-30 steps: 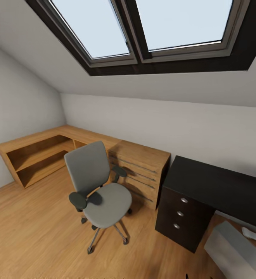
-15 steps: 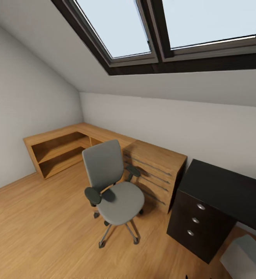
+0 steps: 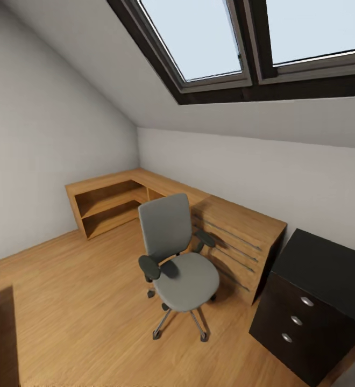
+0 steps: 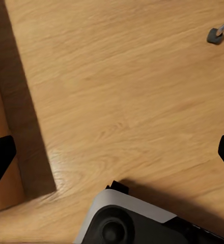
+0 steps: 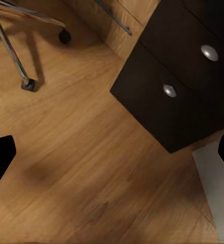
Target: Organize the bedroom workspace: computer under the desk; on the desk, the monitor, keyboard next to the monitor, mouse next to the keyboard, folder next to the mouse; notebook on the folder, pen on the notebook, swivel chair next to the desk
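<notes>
Both grippers are hanging with fingers spread wide and gripping nothing: the left gripper (image 4: 112,152) over bare floor (image 4: 122,91), the right gripper (image 5: 112,152) over the floor beside the desk's (image 3: 328,269) drawer unit (image 5: 178,81). The swivel chair (image 3: 178,263) is standing apart from the desk, its grey seat looking bare, black armrests out; judging from this, chair positioning is remaining undone, and the desk items' state is hidden.

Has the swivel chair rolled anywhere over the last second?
No. The swivel chair keeps its spot beside the light-wood cabinet and the desk; the whole head view shifted, so the camera turned, not the chair.
</notes>
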Controlling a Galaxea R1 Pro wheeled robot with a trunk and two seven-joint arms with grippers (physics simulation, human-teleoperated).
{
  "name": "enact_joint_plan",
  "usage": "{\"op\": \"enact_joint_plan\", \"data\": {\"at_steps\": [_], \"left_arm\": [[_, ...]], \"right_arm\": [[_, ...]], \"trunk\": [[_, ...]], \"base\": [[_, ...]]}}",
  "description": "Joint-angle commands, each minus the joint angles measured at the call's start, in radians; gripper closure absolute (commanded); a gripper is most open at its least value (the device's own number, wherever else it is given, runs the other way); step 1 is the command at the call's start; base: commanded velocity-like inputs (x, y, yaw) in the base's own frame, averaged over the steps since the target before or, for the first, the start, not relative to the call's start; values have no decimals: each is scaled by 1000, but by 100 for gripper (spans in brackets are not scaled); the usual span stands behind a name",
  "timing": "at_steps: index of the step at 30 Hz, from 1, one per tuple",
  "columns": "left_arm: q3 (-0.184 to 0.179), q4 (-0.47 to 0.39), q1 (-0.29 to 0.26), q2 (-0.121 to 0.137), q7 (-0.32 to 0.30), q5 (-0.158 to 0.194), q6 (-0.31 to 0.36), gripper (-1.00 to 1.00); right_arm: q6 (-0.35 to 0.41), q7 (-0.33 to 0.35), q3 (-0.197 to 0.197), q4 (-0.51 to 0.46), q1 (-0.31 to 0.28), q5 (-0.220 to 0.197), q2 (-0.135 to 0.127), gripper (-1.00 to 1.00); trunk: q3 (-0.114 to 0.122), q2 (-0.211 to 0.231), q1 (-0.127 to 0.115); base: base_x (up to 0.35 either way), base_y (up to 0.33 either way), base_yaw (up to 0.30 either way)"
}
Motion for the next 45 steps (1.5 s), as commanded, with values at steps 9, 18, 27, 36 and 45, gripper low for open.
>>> {"op": "enact_joint_plan", "data": {"at_steps": [9,18,27,36,45], "left_arm": [[-9,-2,-1,0,9,3,-1,-100],[-9,-2,-1,0,10,3,-1,-100],[-9,-2,-1,0,10,3,-1,-100],[-9,-2,-1,1,10,3,-1,-100],[-9,-2,-1,1,10,3,-1,-100]], "right_arm": [[-17,-4,11,3,2,13,4,-100],[-102,-7,10,4,7,100,3,-100],[-115,-11,10,4,7,120,3,-100],[-118,-12,10,3,8,123,2,-100],[-118,-13,10,4,8,122,2,-100]], "trunk": [[0,-2,1],[4,-2,1],[8,-2,1],[11,-2,1],[12,-2,1]], "base": [[0,0,284],[0,0,284],[0,0,284],[0,0,284],[0,0,285]]}}
